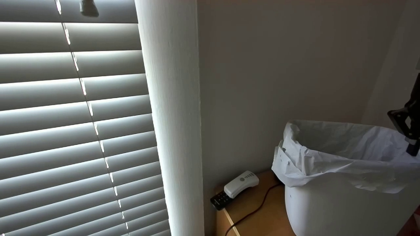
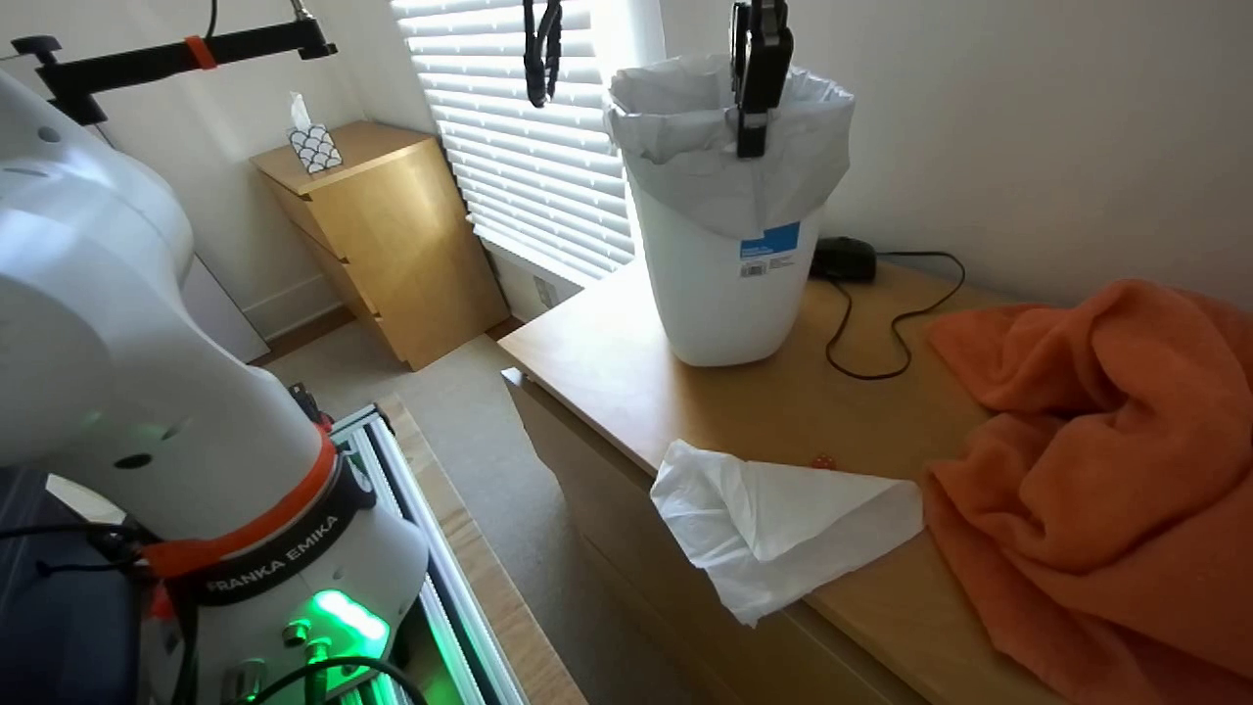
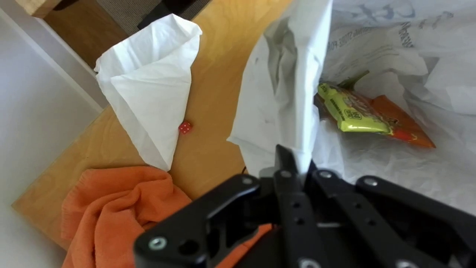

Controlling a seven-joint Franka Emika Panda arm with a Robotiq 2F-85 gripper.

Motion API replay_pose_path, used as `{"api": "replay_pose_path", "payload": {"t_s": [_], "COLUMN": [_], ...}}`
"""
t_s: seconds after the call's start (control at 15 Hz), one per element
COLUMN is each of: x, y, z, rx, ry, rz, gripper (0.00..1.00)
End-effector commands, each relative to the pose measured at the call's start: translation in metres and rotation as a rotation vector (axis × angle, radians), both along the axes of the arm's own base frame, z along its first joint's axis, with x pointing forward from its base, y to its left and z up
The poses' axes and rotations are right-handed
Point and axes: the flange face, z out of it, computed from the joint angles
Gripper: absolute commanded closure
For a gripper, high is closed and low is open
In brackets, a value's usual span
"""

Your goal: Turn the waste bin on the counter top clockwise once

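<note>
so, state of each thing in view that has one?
Waste bin: upright, open, yellow packet inside
Liner: crinkled, folded over bin edge
Gripper: shut on lined bin edge
Orange cloth: bunched on counter top
White sheet: folded, overhanging counter top's edge
Blinds: lowered, light between slats
Tissue box: tissue sticking out
Base light: lit green
Black remote: partly under white device

One waste bin [image 2: 695, 284], one liner bag [image 2: 675, 147] and one end effector [image 3: 299, 163] are counted.
On one desk [image 2: 842, 421], one orange towel [image 2: 1106, 470], one folded white sheet [image 2: 783, 519], one red die [image 3: 185, 127], one black corded device [image 2: 842, 260], one black remote control [image 1: 220, 200] and one white handheld device [image 1: 241, 184] are seen. One or two snack wrappers [image 3: 357, 113] are seen in the bag; the exact number cannot be told. One Franka Emika arm [image 2: 98, 294], one tissue box [image 2: 315, 147], one chest of drawers [image 2: 421, 235] and one window blind [image 1: 49, 144] are shown.
</note>
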Motion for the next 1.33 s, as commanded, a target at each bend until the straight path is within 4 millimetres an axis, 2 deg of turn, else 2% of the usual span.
{"api": "replay_pose_path", "payload": {"t_s": [0.0, 0.53, 0.8, 0.87, 1.2, 1.27], "x": [-0.012, -0.037, -0.054, -0.037, -0.044, -0.045], "y": [0.013, 0.048, 0.057, 0.058, 0.058, 0.058], "z": [0.002, 0.002, -0.002, -0.002, 0.0, 0.0], "rx": [0.03, -0.055, -0.129, -0.086, -0.107, -0.108], "ry": [-0.027, -0.131, -0.126, -0.104, -0.116, -0.116], "rz": [-0.186, -0.533, -0.676, -0.606, -0.65, -0.651], "gripper": [0.99, 0.99, 0.99, 0.95, 0.95, 0.99]}}
